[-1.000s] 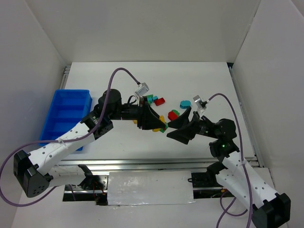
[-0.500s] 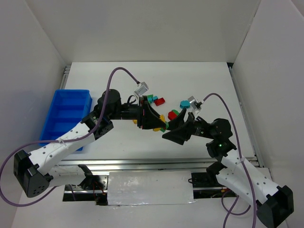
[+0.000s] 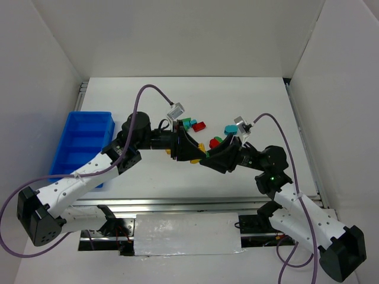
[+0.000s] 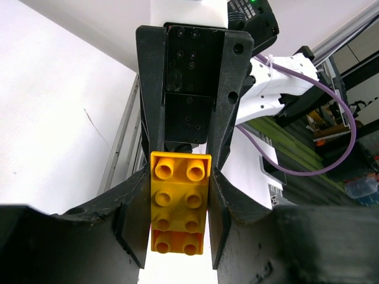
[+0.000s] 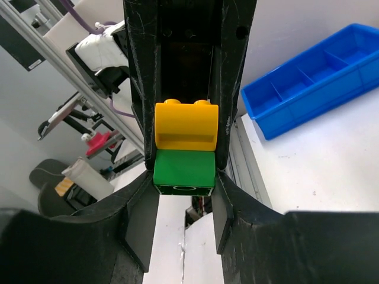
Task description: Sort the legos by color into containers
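A yellow brick (image 4: 180, 201) is clamped flat between the fingers of my left gripper (image 4: 179, 236), which hangs above the middle of the table (image 3: 200, 155). A green brick (image 5: 183, 168) is stuck to the yellow brick's (image 5: 185, 127) underside. My right gripper (image 5: 185, 186) faces the left one tip to tip (image 3: 209, 160) and is shut on that green brick. The blue tray (image 3: 83, 142) of containers lies at the far left, also seen in the right wrist view (image 5: 314, 83). Its compartments look bare.
Loose legos lie behind the grippers: a teal brick (image 3: 189, 123), a red brick (image 3: 199, 126), a rounded teal piece (image 3: 230, 129), a red piece (image 3: 215, 142) next to a green one (image 3: 219, 138), and a yellow one (image 3: 201, 146). White walls enclose the table.
My right gripper has moved left up to the left gripper and closed from open onto the green brick. The left arm has held still with the yellow brick.
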Available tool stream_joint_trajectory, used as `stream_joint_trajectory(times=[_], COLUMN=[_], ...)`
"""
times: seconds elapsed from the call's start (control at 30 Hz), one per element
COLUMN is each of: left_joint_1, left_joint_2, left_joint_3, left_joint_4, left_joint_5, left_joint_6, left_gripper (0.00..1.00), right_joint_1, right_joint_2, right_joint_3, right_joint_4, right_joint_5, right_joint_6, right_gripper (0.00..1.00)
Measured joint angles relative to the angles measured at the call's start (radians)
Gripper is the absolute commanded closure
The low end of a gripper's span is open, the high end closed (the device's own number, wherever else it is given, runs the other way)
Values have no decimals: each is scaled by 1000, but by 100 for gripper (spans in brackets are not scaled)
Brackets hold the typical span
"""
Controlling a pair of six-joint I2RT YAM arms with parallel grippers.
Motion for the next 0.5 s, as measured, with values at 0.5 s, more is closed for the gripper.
stream_joint_trajectory(times=[0.5], left_joint_1=[363], left_joint_2=[-148], left_joint_3=[16], left_joint_4=[-179], left_joint_5=[31], left_joint_6=[38], left_gripper=[100], right_joint_1=[3], right_joint_2=[-153], right_joint_3=[-62], right_joint_4=[-78], right_joint_5=[21], right_joint_6=[-191], right_gripper=[100])
